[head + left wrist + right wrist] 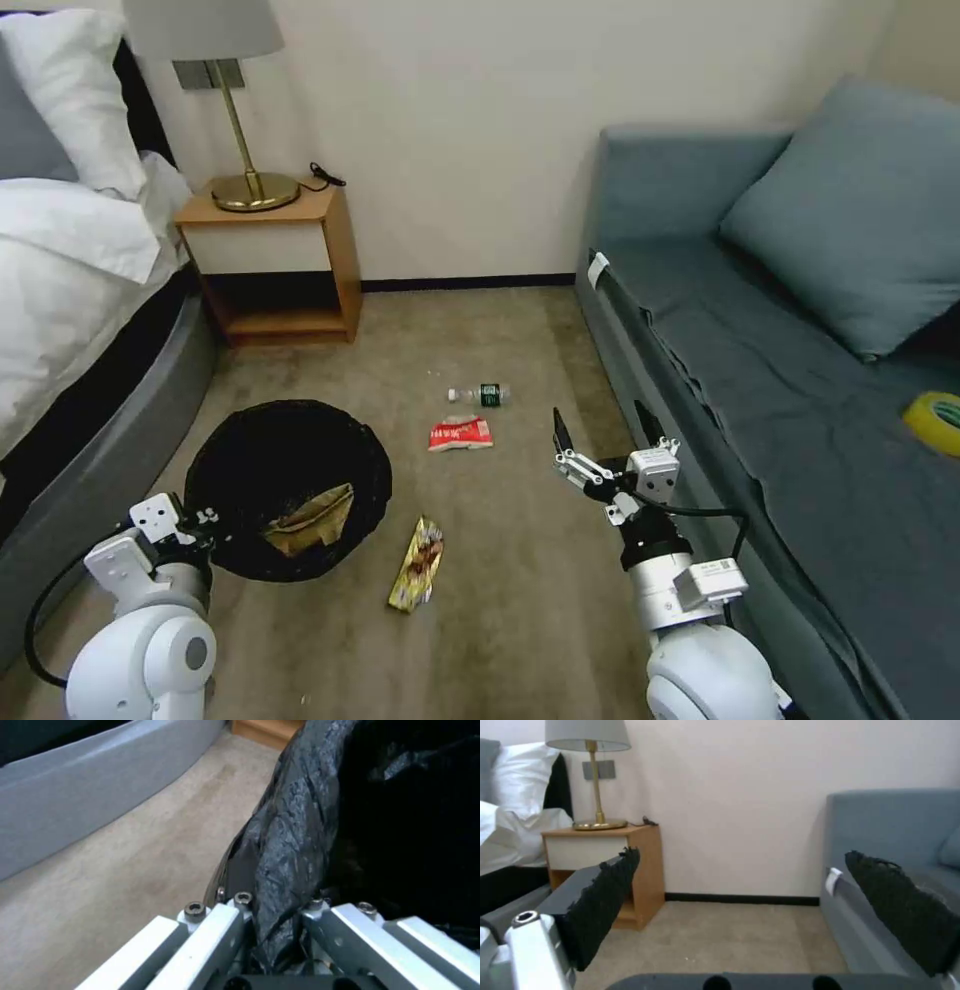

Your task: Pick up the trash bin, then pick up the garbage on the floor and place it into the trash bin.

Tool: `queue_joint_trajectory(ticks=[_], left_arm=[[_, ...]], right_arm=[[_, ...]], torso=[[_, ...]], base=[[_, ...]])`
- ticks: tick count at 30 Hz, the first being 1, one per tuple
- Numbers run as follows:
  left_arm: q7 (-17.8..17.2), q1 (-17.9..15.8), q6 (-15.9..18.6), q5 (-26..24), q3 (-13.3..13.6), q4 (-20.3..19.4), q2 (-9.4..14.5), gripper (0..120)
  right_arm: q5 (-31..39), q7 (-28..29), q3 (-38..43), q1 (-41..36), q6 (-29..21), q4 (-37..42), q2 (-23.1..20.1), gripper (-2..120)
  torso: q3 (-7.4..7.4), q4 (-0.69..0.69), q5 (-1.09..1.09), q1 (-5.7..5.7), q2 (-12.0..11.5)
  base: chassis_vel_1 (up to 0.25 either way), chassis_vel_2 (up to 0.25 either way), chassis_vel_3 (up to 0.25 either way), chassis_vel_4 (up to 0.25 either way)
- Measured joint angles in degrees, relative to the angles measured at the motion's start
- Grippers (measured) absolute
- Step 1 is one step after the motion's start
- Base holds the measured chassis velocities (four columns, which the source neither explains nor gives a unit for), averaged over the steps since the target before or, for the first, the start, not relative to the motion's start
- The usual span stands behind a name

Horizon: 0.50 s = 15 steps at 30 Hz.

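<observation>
The trash bin, lined with a black bag, hangs low at the left, and a crumpled brown paper bag lies inside it. My left gripper is shut on its near rim; the left wrist view shows the bag-covered rim pinched between the fingers. The garbage on the carpet is a gold snack wrapper, a red-and-white packet and a clear bottle with a green label. My right gripper hovers open to the right of the packet, its black pads wide apart.
A grey sofa runs along the right with a yellow tape roll on its seat. A bed lies along the left. At the back wall stand a wooden nightstand and a brass lamp.
</observation>
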Motion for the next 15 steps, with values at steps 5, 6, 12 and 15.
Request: queue_joint_trajectory(ticks=[5, 6, 12, 15], left_arm=[[0.0, -0.1, 0.0, 0.0, 0.0, 0.3, 0.0, 2], [0.0, -0.1, 0.0, 0.0, 0.1, 0.4, 0.0, 2], [0.0, -0.1, -0.1, 0.0, 0.0, 0.7, 0.0, 2], [0.0, -0.2, -0.2, 0.0, -0.1, 0.7, -0.1, 2]], right_arm=[[6.2, -0.4, -2.8, 4.7, -1.4, -1.7, -1.5, 100], [9.6, 0.5, -4.6, 7.1, -3.8, -2.2, -2.2, 100], [28.8, 7.4, -15.5, 23.1, -14.4, -8.1, -3.4, 100], [39.0, 10.2, -19.7, 29.8, -20.1, -11.7, -2.9, 100]], torso=[[0.01, 0.0, -0.01, 0.01, 0.0], [0.01, 0.0, 0.0, 0.01, 0.0], [-0.01, 0.02, 0.01, 0.0, 0.0], [-0.01, 0.02, 0.0, 0.0, 0.0]], base=[[-0.173, 0.188, 0.151, -0.186], [-0.031, 0.063, 0.09, -0.009], [0.02, -0.018, -0.013, 0.018], [0.0, 0.0, 0.0, 0.0]])
